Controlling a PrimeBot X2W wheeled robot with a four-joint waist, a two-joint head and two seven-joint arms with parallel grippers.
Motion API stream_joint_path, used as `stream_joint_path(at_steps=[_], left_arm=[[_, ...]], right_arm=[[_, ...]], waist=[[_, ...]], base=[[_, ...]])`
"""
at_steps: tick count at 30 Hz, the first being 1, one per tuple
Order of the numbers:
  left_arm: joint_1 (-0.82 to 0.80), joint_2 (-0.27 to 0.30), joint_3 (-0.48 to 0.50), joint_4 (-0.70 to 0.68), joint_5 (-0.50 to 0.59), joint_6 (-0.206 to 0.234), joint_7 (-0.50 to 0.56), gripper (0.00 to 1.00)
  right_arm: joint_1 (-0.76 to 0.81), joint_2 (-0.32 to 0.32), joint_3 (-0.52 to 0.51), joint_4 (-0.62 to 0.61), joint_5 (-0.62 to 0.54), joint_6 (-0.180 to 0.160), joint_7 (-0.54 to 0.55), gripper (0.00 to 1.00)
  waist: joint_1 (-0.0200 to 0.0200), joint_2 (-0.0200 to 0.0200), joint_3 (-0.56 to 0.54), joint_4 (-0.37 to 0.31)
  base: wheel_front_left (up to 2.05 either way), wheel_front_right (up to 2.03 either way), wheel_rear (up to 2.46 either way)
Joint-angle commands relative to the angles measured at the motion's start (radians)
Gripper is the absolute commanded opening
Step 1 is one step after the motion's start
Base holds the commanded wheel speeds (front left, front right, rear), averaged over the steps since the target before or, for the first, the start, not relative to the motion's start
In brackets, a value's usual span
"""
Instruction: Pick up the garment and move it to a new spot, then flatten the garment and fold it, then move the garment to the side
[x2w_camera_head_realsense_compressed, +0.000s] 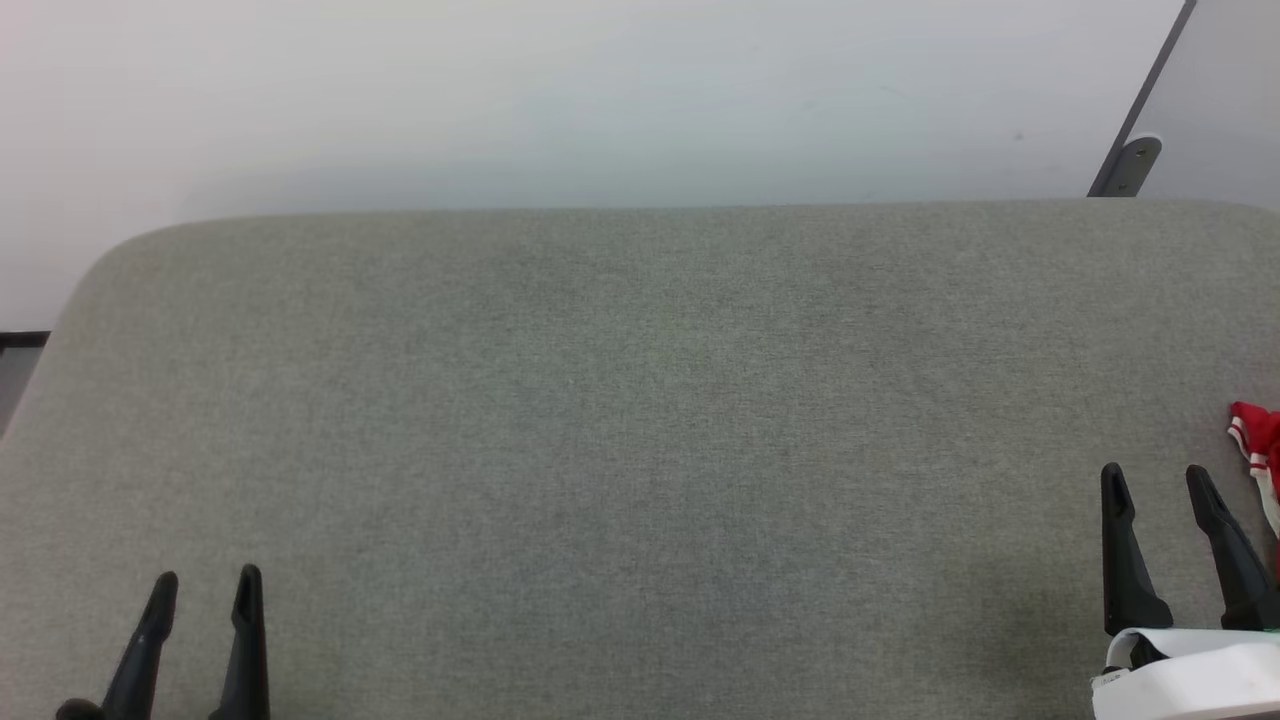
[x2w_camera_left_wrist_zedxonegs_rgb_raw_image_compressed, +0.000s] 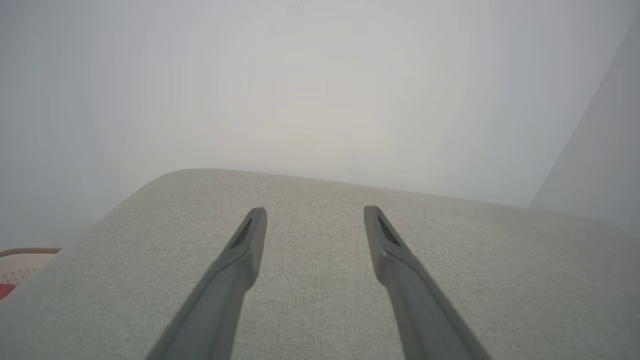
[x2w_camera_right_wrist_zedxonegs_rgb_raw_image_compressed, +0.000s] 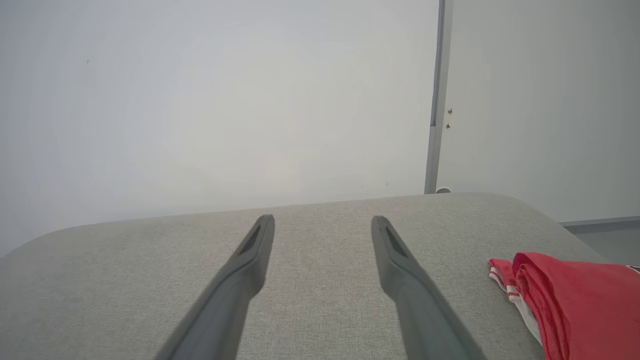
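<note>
Red garment (x2w_camera_right_wrist_zedxonegs_rgb_raw_image_compressed: 585, 300) lies at the right edge of the fabric surface (x2w_camera_head_realsense_compressed: 640, 400) — left pincer (x2w_camera_head_realsense_compressed: 209, 575) and right pincer (x2w_camera_head_realsense_compressed: 1153, 471) spread apart.

The left gripper (x2w_camera_head_realsense_compressed: 207, 580) and right gripper (x2w_camera_head_realsense_compressed: 1155, 475) are each showing two long, matte black fingers (x2w_camera_left_wrist_zedxonegs_rgb_raw_image_compressed: 240, 262), broadening toward the base and narrowing to blunt tips. In the wrist views each finger is looking dark grey and carrying a shallow, elongated recess just below its tip. Behind the right gripper a smooth white wrist housing (x2w_camera_head_realsense_compressed: 1200, 675) is curving outward.
</note>
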Motion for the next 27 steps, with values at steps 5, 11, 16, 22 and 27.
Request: stream_joint_path(at_steps=[5, 11, 16, 22, 27], left_arm=[[0.0, -0.004, 0.008, -0.001, 0.011, 0.001, 0.001, 1.0], [0.003, -0.014, 0.022, -0.003, 0.025, 0.001, 0.001, 1.0], [0.0, -0.036, 0.017, 0.027, 0.024, 0.0, 0.0, 0.0], [-0.021, -0.051, 0.008, 0.052, -0.069, 0.001, 0.024, 0.0], [-0.044, -0.06, 0.003, 0.073, -0.151, 0.001, 0.047, 0.0]], right_arm=[[-0.001, 0.003, 0.008, 0.003, 0.002, -0.002, 0.0, 1.0], [-0.008, 0.003, 0.022, 0.006, 0.011, -0.002, 0.006, 1.0], [0.004, 0.005, 0.029, 0.039, 0.008, 0.0, 0.007, 0.0], [-0.004, 0.001, 0.034, 0.068, 0.117, 0.0, 0.015, 0.0], [-0.018, -0.003, 0.037, 0.091, 0.212, 0.0, 0.024, 0.0]], waist=[[0.0, 0.0, 0.0, 0.004], [0.0, 0.0, 0.002, 0.005], [0.0, 0.0, 0.003, 0.005], [0.0, 0.0, 0.001, 0.005], [0.0, 0.0, -0.001, 0.005]], base=[[0.0, 0.0, 0.0], [0.0, 0.0, 0.0], [0.0, 0.0, 0.0], [0.0, 0.0, 0.0], [0.0, 0.0, 0.0]])
